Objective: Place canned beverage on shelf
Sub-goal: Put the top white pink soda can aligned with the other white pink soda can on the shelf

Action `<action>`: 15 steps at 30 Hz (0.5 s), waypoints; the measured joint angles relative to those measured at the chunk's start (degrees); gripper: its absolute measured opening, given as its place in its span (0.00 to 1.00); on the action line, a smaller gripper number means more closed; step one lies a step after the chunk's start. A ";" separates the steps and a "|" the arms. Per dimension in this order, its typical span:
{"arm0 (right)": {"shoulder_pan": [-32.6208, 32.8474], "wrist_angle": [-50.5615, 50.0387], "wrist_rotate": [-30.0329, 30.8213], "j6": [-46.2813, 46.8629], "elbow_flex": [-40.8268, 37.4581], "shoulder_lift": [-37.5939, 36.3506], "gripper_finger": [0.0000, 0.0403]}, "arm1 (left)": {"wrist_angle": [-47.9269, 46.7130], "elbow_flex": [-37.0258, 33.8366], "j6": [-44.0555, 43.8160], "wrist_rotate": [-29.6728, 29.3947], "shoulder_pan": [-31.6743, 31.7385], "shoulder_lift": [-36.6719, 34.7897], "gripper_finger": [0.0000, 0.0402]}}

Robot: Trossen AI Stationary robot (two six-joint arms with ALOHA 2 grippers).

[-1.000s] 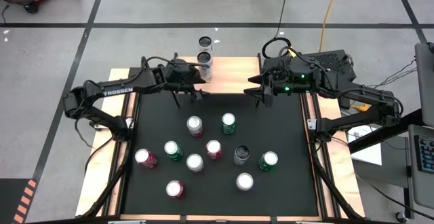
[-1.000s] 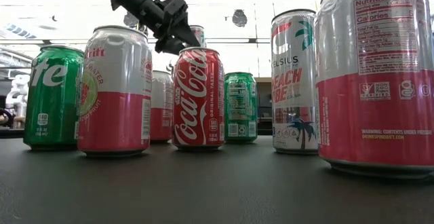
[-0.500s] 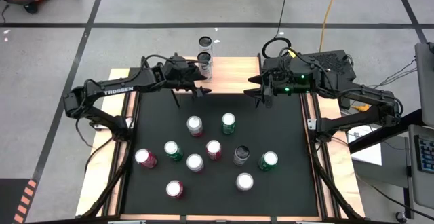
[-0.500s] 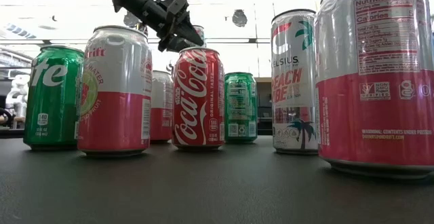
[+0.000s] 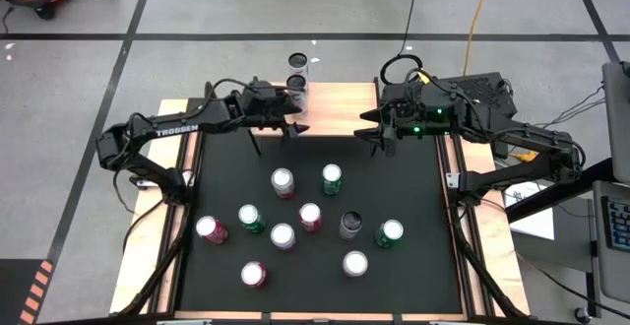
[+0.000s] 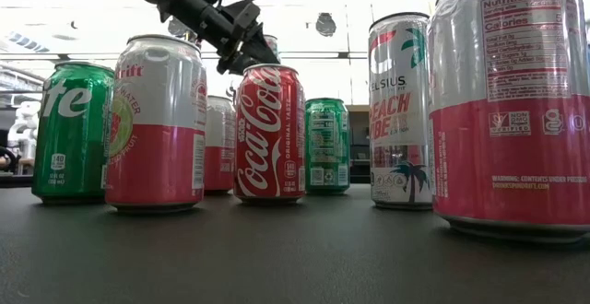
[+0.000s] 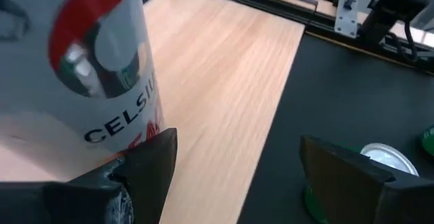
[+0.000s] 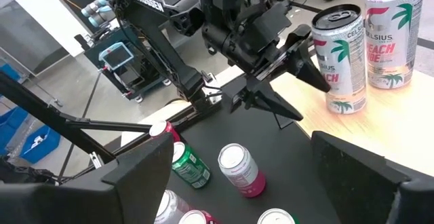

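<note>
Cans stand two together on the shelf (image 5: 340, 97), the nearer can (image 5: 299, 93) just beside the left gripper (image 5: 279, 128), which hangs empty with its fingers spread wide at the shelf's front edge. The second can (image 8: 391, 32) stands right behind the first, farther from that gripper. Across the shelf, well apart, the right gripper (image 5: 377, 139) hovers with fingers also wide and nothing between them. Below both grippers, on the black mat of the bench (image 5: 413, 207), ten more cans stand loosely grouped, a red cola can (image 6: 269, 134) among them.
</note>
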 joint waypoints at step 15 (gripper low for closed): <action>0.00 0.00 0.00 0.01 0.00 0.00 0.81 | 2.37 0.00 -0.09 -0.61 0.33 0.00 0.78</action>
